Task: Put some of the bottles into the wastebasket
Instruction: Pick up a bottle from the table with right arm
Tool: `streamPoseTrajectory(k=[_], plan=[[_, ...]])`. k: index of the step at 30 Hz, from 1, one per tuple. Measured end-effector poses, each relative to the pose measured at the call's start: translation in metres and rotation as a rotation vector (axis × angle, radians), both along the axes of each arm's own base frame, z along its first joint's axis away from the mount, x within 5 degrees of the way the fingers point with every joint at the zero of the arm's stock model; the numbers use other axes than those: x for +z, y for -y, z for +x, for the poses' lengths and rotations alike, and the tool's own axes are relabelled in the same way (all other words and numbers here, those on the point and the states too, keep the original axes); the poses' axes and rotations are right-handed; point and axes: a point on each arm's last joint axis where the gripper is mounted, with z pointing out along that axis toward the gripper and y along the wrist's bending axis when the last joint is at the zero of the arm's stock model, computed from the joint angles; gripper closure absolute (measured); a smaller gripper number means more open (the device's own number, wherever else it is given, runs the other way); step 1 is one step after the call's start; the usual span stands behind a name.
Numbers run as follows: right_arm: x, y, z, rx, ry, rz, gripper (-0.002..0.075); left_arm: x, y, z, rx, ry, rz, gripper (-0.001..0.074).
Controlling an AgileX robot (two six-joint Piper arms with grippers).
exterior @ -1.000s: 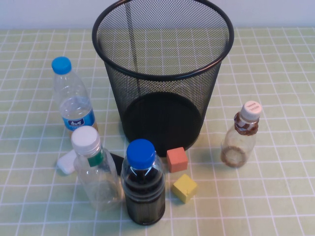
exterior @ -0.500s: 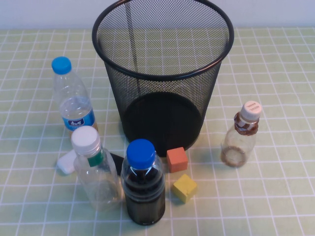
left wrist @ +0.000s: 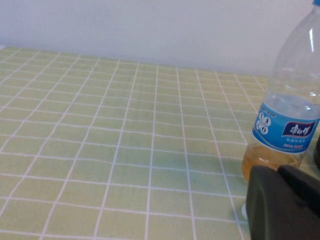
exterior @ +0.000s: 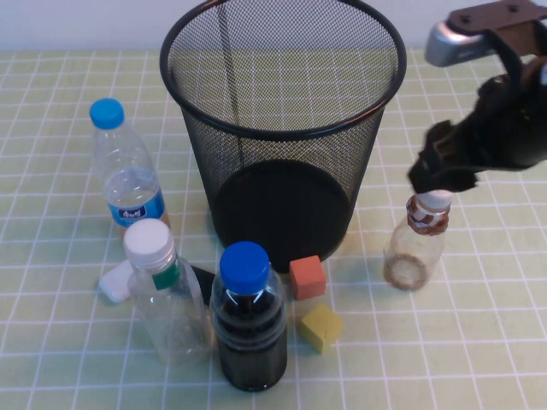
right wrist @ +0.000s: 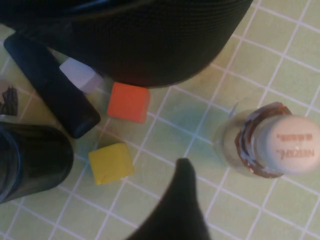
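The black wire-mesh wastebasket stands upright at the back middle. The small clear bottle with a white cap and brown neck wrap stands to its right. My right gripper hovers just above that bottle's cap. In the right wrist view the bottle is seen from above, one dark finger is beside it, and the right gripper is open and empty. The taller bottle with a green neck band stands at the front left. My left gripper is shut, low beside the blue-label bottle, out of the high view.
A blue-capped bottle with a blue label stands left of the bin. A blue-capped bottle of dark liquid stands in front. An orange cube, a yellow cube, a white block and a flat black piece lie nearby.
My right arm has come into the high view from the right and its gripper now hangs over the small brown-wrapped bottle. The bottles and the bin have not moved.
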Motion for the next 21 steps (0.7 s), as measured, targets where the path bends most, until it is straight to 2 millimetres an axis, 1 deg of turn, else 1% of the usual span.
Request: streamPoseTrajectory(k=[1, 2, 3, 6, 9, 11, 13, 14, 16, 18, 21], plan=[[-0.002, -0.002, 0.005, 0.003, -0.015, -0.008, 0.02, 0.0, 0.0, 0.0, 0.0, 0.0, 0.0, 0.0739], [-0.004, -0.005, 0.01, 0.006, -0.03, -0.02, 0.0146, 0.0, 0.0, 0.0, 0.0, 0.0, 0.0, 0.074], [-0.007, -0.006, 0.015, 0.007, -0.039, -0.029, 0.0112, 0.0, 0.0, 0.0, 0.0, 0.0, 0.0, 0.074], [-0.021, -0.008, 0.028, 0.006, -0.066, -0.08, 0.0079, 0.0, 0.0, 0.0, 0.0, 0.0, 0.0, 0.074], [-0.038, -0.011, 0.038, 0.0, -0.102, -0.121, 0.0083, 0.0, 0.0, 0.0, 0.0, 0.0, 0.0, 0.0739], [-0.046, -0.012, 0.043, -0.007, -0.124, -0.136, 0.0109, 0.0, 0.0, 0.0, 0.0, 0.0, 0.0, 0.074], [-0.053, -0.013, 0.047, -0.017, -0.142, -0.144, 0.0175, 0.0, 0.0, 0.0, 0.0, 0.0, -0.001, 0.0739], [-0.055, -0.013, 0.048, -0.021, -0.146, -0.146, 0.0215, 0.0, 0.0, 0.0, 0.0, 0.0, -0.001, 0.074], [-0.061, -0.013, 0.051, -0.027, -0.162, -0.162, 0.0343, 0.0, 0.0, 0.0, 0.0, 0.0, -0.002, 0.074], [-0.062, -0.013, 0.053, -0.048, -0.163, -0.17, 0.0439, 0.0, 0.0, 0.0, 0.0, 0.0, -0.002, 0.0739], [-0.062, -0.011, 0.053, -0.079, -0.165, -0.174, 0.0442, 0.0, 0.0, 0.0, 0.0, 0.0, -0.002, 0.074]])
